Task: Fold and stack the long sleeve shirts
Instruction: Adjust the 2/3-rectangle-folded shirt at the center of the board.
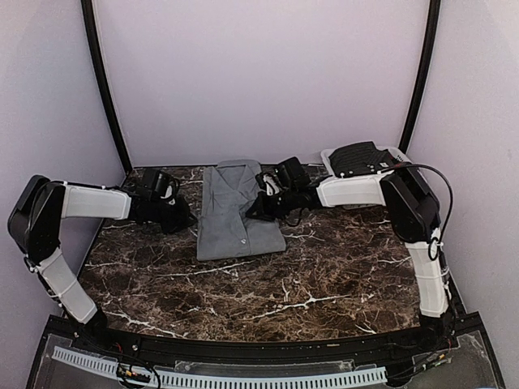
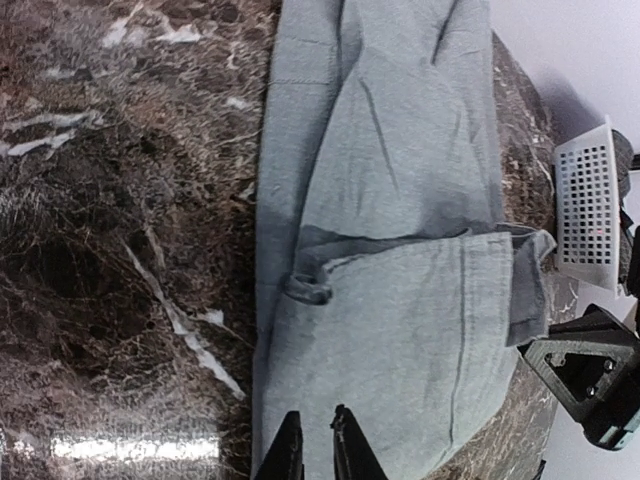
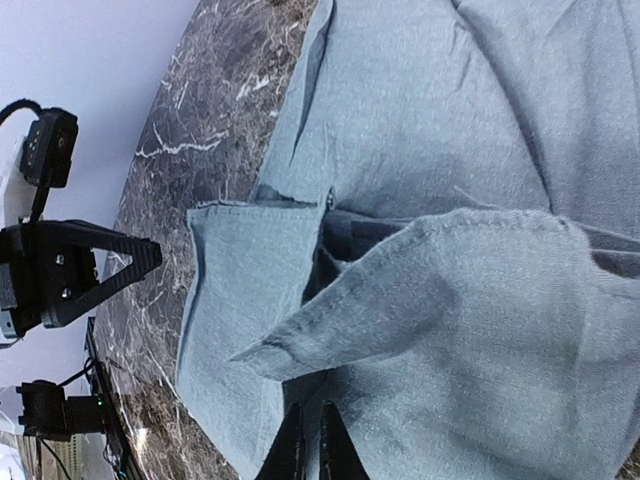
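One grey long sleeve shirt [image 1: 235,220] lies folded into a narrow rectangle at the back middle of the marble table, collar toward the far wall. My left gripper [image 1: 186,217] is at its left edge. In the left wrist view its fingers [image 2: 315,428] stand close together over the grey cloth [image 2: 400,330], a thin strip of it between them. My right gripper [image 1: 255,211] is over the shirt, near its middle. Its narrow-set fingers [image 3: 312,425] hover above the cloth [image 3: 480,300].
A white perforated basket [image 1: 396,152] [image 2: 585,200] stands at the back right corner with dark cloth [image 1: 355,156] in it. Lilac walls and black poles close in the table [image 1: 324,275]. The other arm's black gripper frame shows at each wrist view's edge.
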### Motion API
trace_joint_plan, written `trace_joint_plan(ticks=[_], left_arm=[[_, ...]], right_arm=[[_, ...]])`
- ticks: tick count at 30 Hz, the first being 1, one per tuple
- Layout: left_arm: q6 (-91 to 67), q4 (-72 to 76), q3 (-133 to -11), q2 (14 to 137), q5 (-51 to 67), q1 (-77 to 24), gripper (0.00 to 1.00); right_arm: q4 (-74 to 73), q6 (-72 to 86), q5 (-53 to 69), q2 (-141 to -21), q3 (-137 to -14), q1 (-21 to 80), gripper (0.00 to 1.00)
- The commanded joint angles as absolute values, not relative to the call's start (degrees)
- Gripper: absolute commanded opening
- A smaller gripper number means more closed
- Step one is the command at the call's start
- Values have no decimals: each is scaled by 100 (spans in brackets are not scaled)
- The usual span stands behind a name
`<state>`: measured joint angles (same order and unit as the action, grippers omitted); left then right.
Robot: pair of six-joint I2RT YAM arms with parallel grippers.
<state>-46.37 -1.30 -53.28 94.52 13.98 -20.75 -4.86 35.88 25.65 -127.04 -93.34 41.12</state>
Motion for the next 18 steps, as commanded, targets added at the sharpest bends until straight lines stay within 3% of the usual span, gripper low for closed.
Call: trace_joint_plan(ticks=[1,7,13,18], left_arm=[[-4539,-446,-5708,9913,1094,-2033,9],[-4425,-507,-6346,10655,1259,-2030,6],[-4295,-574,-6755,10964,1287,-2030,4],[-4227,-559,-6814,11034,1361,-2030,4]], right_arm=[[-553,3621,2862,-13142,-9702,4140,4],[-792,3589,2984,-13710,-10449,4127,5],[-668,3792,3118,-13907,-10759,4077,23],[-336,4162,3277,-14088,-10790,3954,26]])
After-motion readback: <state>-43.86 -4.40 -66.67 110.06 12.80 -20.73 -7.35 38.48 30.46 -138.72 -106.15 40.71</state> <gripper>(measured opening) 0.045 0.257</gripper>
